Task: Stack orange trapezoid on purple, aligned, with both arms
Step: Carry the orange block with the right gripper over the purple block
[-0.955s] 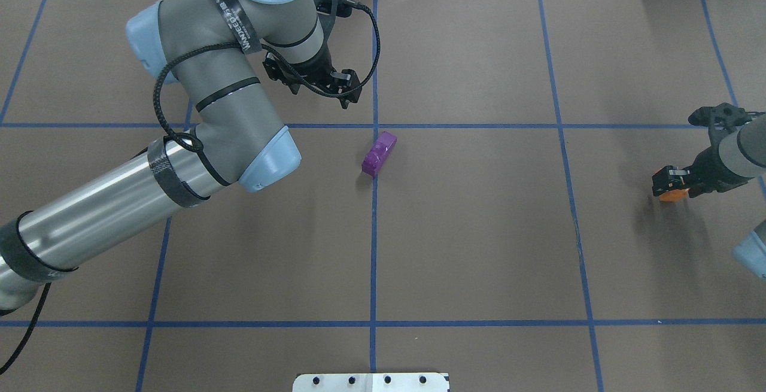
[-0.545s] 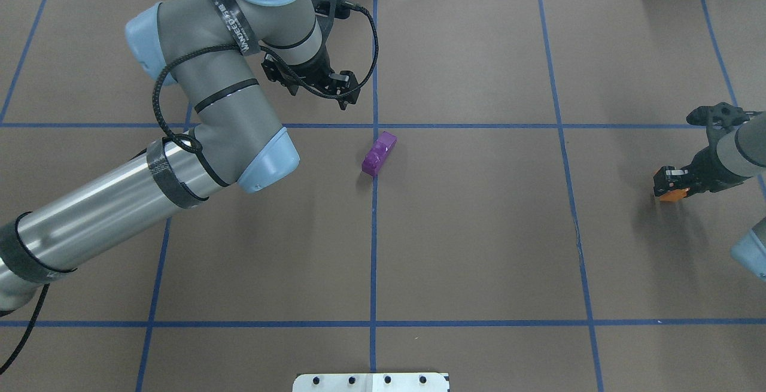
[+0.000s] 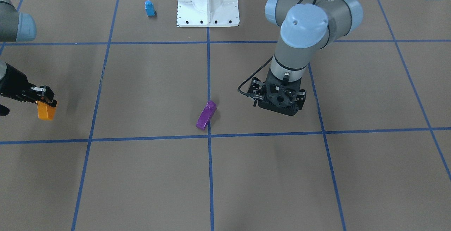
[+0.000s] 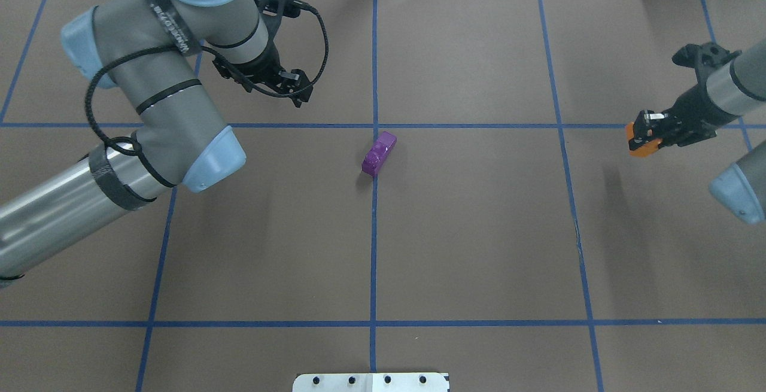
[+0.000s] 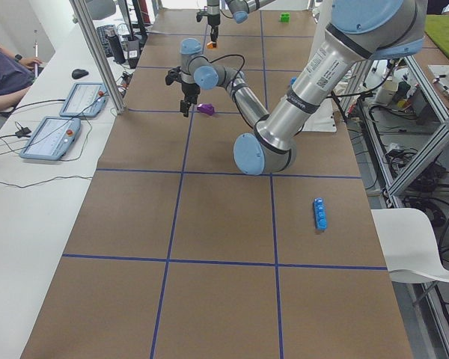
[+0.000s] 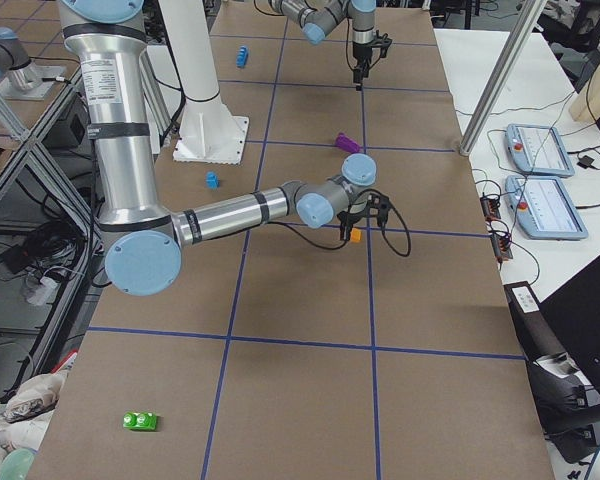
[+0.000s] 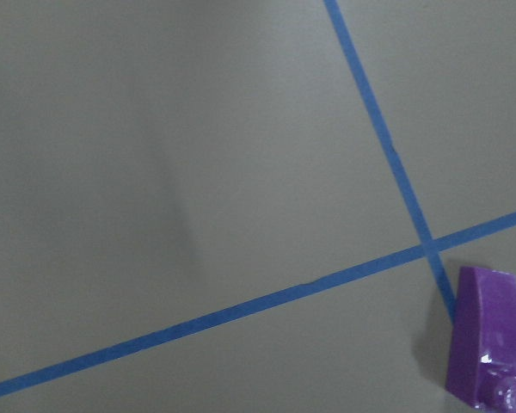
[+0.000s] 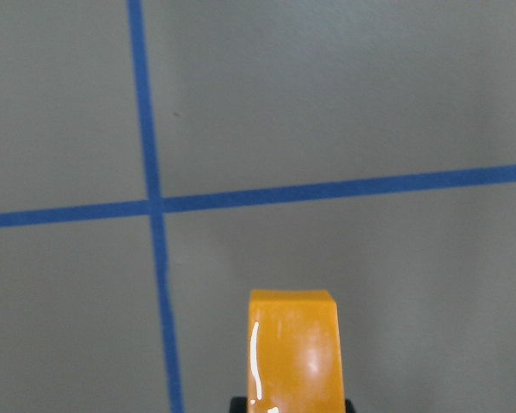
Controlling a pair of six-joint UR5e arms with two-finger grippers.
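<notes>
The purple brick [image 4: 379, 154] lies on the brown table near the centre cross of blue tape; it also shows in the front view [image 3: 206, 115] and at the lower right of the left wrist view [image 7: 486, 344]. My left gripper [image 4: 295, 85] hovers to its far left, apart from it, and looks open and empty. My right gripper [image 4: 649, 131] is shut on the orange trapezoid [image 4: 638, 142] and holds it above the table at the right side. The orange trapezoid also shows in the front view [image 3: 46, 110] and the right wrist view [image 8: 294, 353].
A small blue one-stud brick [image 3: 149, 8] stands beside the white robot base [image 3: 208, 1]. A long blue brick [image 5: 321, 213] lies on the robot's left end of the table. A green brick [image 6: 140, 421] lies on its right end. Blue tape lines grid the table.
My left arm has swung left, away from the purple brick. My right gripper has carried the orange trapezoid farther from the robot and slightly inward. The purple brick has not moved.
</notes>
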